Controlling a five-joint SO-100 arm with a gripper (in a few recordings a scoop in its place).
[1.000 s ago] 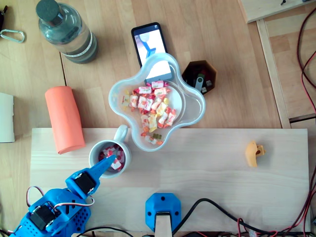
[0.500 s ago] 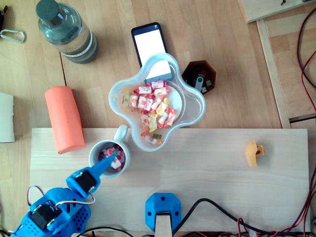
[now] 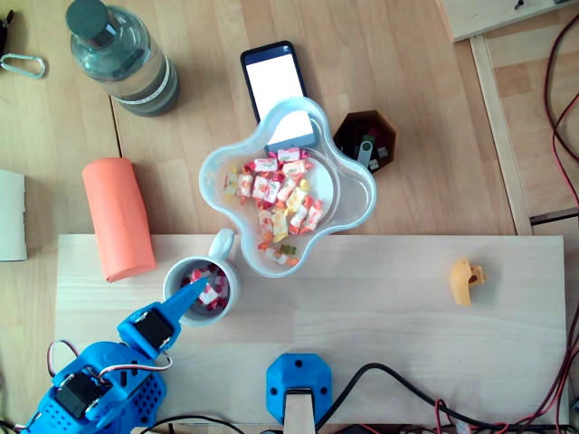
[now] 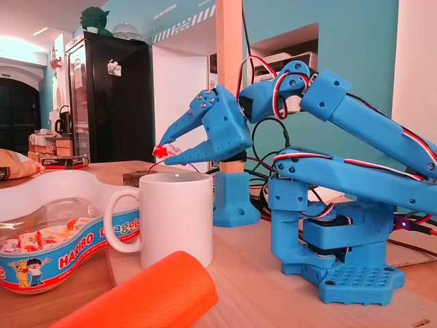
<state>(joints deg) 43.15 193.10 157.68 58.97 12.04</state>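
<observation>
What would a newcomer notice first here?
The blue hand pinches a red-and-white candy just above the white mug, at the lower left of the overhead view. Up and to the right of the mug there, a clear lobed tub holds many wrapped candies. An orange roll lies to its left.

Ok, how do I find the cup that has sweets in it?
In the overhead view, find the long pale wooden board along the bottom. At its upper left corner, just below the big clear flower-shaped sweet tub, stands the white mug. It is the only round white thing with a handle, and the blue gripper hangs over it pinching a red-and-white sweet.
</observation>
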